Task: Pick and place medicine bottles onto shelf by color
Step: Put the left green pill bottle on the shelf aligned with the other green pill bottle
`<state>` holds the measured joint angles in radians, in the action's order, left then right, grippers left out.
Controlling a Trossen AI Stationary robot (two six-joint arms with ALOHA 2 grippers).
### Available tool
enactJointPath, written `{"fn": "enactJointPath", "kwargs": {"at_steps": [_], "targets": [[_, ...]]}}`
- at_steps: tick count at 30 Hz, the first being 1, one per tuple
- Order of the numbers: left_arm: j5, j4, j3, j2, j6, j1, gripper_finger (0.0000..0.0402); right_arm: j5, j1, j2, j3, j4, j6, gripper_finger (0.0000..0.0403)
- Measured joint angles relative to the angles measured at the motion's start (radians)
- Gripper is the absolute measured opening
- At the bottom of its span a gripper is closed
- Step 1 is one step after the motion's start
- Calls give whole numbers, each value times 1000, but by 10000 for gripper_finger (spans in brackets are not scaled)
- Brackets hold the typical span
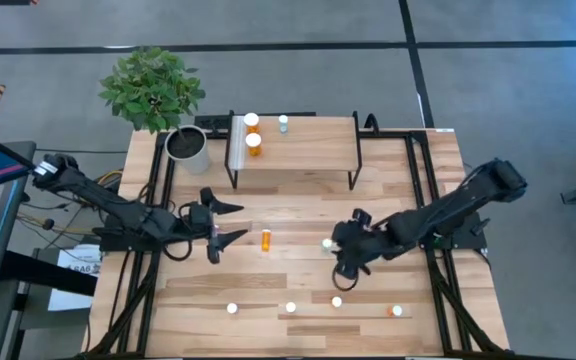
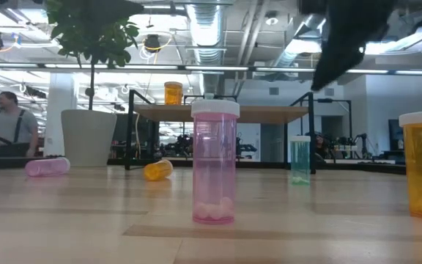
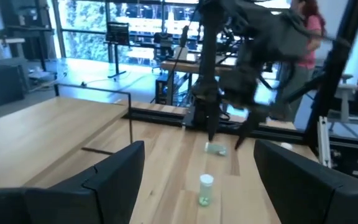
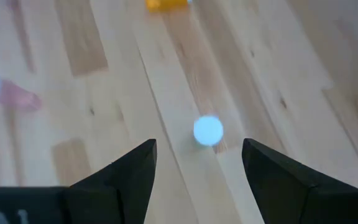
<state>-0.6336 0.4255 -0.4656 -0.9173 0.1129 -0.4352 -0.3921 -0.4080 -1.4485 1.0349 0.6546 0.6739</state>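
A potted plant (image 1: 158,95) stands at the table's (image 1: 298,215) far left corner. A person (image 2: 9,117) is visible in the room beyond.

Glossy translucent plastic pink bottle (image 2: 215,163)

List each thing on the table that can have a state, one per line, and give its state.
left gripper: open, empty, beside the lying orange bottle
right gripper: open, empty, above a standing bottle
lying orange bottle: on its side on the table
two orange bottles: upright on the shelf
teal bottle: upright on the shelf
pink bottle: upright, capped
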Motion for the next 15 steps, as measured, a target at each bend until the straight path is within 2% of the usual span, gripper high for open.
{"fn": "enactJointPath", "kwargs": {"at_steps": [8, 12, 15], "targets": [[2, -1, 0, -2, 12, 10, 290, 45, 48, -130, -8, -15, -17, 260], [2, -7, 1, -2, 14, 10, 290, 45, 76, -119, -46, -51, -42, 260], [2, -18, 1, -2, 19, 10, 290, 39, 75, -54, -88, -90, -43, 260]]}}
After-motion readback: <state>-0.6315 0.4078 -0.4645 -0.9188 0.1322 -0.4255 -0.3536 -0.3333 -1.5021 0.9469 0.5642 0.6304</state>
